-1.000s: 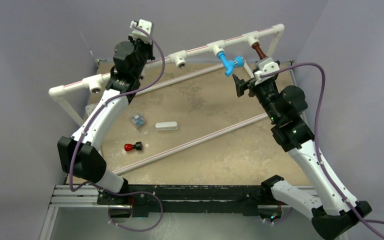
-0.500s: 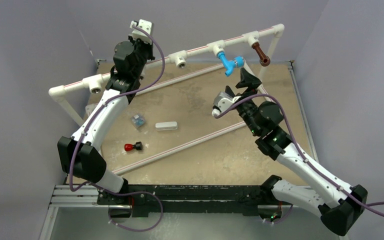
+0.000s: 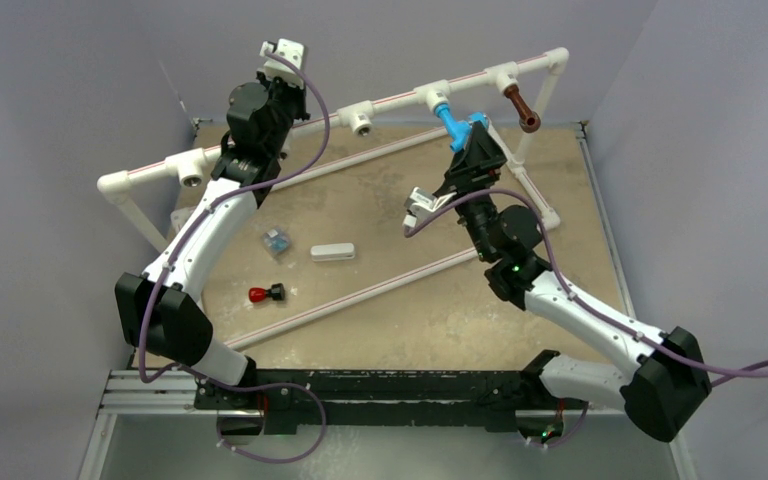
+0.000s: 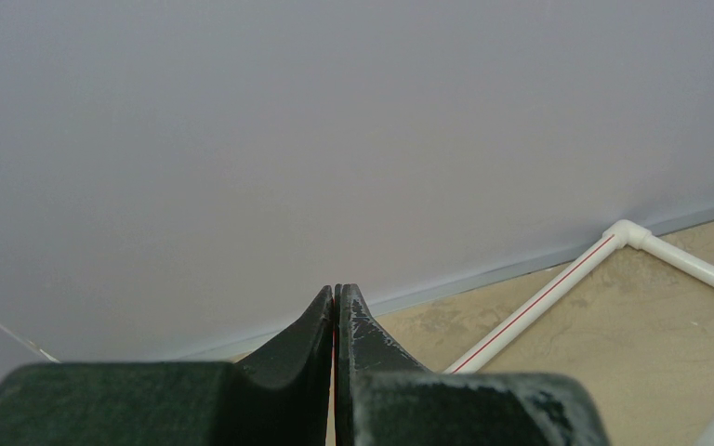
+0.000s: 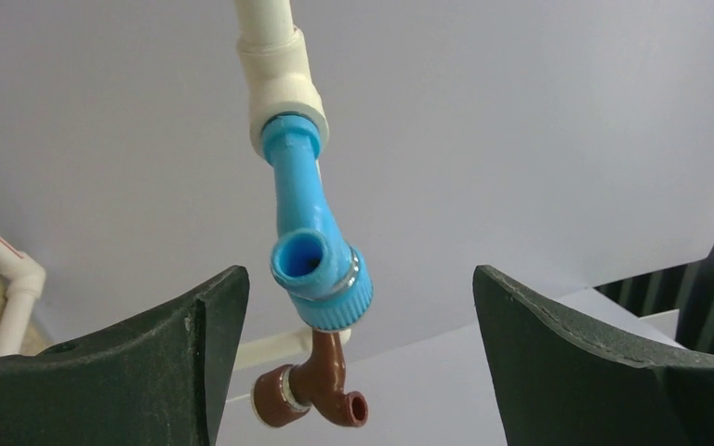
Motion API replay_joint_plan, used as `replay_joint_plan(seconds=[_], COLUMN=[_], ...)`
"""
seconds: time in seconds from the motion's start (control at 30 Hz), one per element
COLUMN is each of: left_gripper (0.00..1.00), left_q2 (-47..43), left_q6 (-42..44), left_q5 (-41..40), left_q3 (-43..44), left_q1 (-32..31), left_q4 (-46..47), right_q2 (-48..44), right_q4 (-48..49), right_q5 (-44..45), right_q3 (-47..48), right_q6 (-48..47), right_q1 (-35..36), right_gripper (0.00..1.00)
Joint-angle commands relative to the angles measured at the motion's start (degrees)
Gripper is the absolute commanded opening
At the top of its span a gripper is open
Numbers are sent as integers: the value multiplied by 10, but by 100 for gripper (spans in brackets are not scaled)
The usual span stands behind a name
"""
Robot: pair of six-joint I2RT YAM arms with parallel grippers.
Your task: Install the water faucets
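**Top external view.** The blue faucet (image 3: 450, 122) hangs from a tee fitting (image 3: 432, 97) on the raised white pipe rail (image 3: 390, 101) at the far side of the table (image 3: 380, 210). The brown faucet (image 3: 521, 106) hangs from the next fitting, toward the right end of the rail. The right fingers (image 3: 472, 152) point up at the blue faucet, with their tips just beside it. The left arm (image 3: 210, 215) reaches to the left part of the rail. A small white block (image 3: 332, 252), a red-and-black part (image 3: 265, 294) and a small bluish part (image 3: 277, 240) lie on the table, well apart from both faucets.

**Left wrist view.** The left fingers (image 4: 311, 344) are pressed together with nothing between them. They face the wall (image 4: 335, 139).

**Right wrist view.** The right fingers stand wide apart. The blue faucet appears between them and touches neither. Its open spout faces the camera. The brown faucet shows lower down, behind it.
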Motion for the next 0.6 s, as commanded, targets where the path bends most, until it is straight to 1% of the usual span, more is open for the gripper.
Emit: replay_joint_plan(seconds=[0.0,0.2,0.37,0.57], left_gripper=[0,0,0,0], left_q2=[21,23,23,20], left_q6=[6,6,5,5], left_q5=[25,25,26,25], left_q3=[-18,-18,-19,-20], left_q1=[-11,-11,-11,-11], left_q4=[-71,-71,-71,-71], right_q2=[33,71,87,104], right_q4=[119,137,130,125], right_q5=[19,45,55,62], right_q3=[10,34,45,63], right_q6=[-64,-59,-41,-12], right_q1=[3,4,4,4], right_gripper=[89,73,56,29])
